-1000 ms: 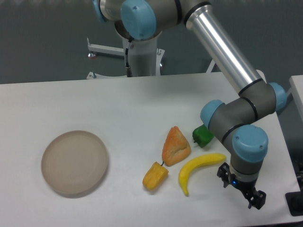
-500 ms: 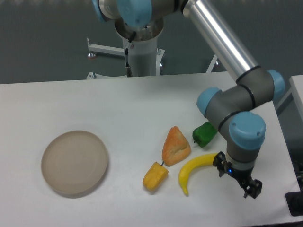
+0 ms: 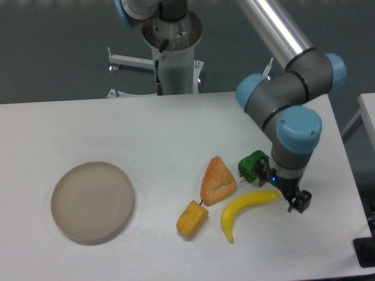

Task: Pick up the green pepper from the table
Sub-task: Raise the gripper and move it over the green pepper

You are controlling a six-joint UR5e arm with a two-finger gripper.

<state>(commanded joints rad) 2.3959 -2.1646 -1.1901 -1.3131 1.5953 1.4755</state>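
Note:
The green pepper [image 3: 250, 165] lies on the white table [image 3: 146, 134], right of centre, behind the banana's right end. My gripper [image 3: 280, 188] hangs well above the table, just to the right of the pepper. Its jaws are open and hold nothing. One dark finger [image 3: 261, 174] is at the pepper's right side in the view; whether it touches the pepper I cannot tell. The other finger [image 3: 299, 202] is off the banana's right tip. The wrist and arm rise behind it.
A yellow banana [image 3: 245, 208] lies just in front of the pepper. An orange wedge-shaped item [image 3: 218, 181] sits left of the pepper, and a small yellow-orange pepper [image 3: 192, 218] in front of that. A round beige plate [image 3: 92, 201] lies at the left. The table's right edge is near.
My gripper has moved back and to the left, from the front right corner area past the banana's tip to well above the table, just to the right of the green pepper. The objects have not moved.

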